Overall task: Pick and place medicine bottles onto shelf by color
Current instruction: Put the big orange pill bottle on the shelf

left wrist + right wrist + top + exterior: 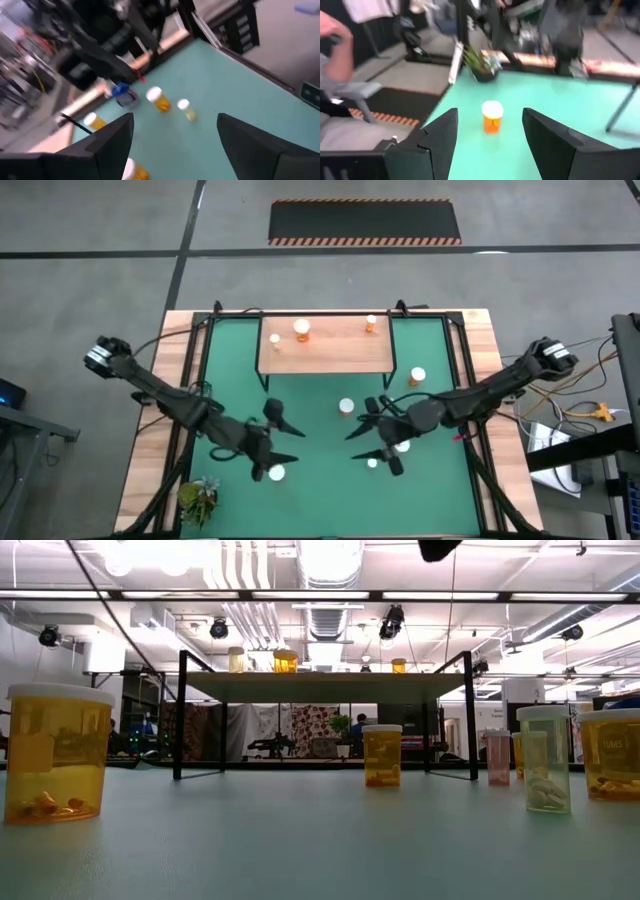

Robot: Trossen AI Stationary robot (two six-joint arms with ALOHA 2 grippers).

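While three white-capped medicine bottles (301,330), two orange and one pale, stand on the light-wood shelf (340,355), left gripper (283,442) and right gripper (368,442) hover, fingers apart and empty.

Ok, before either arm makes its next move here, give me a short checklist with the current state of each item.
1. Left pincer open and empty: ok, fingers stand wide apart with only the green mat between them.
2. Right pincer open and empty: ok, nothing sits between its fingers.
3. A target ahead of the right pincer: ok, an orange bottle stands upright on the mat beyond its fingertips.
4. Room on the shelf: ok, three bottles stand along its far edge and the rest is bare.
5. Blue bottle located: ok, near the mat's edge in the left wrist view.
6. Colour grouping on the shelf: cannot tell.
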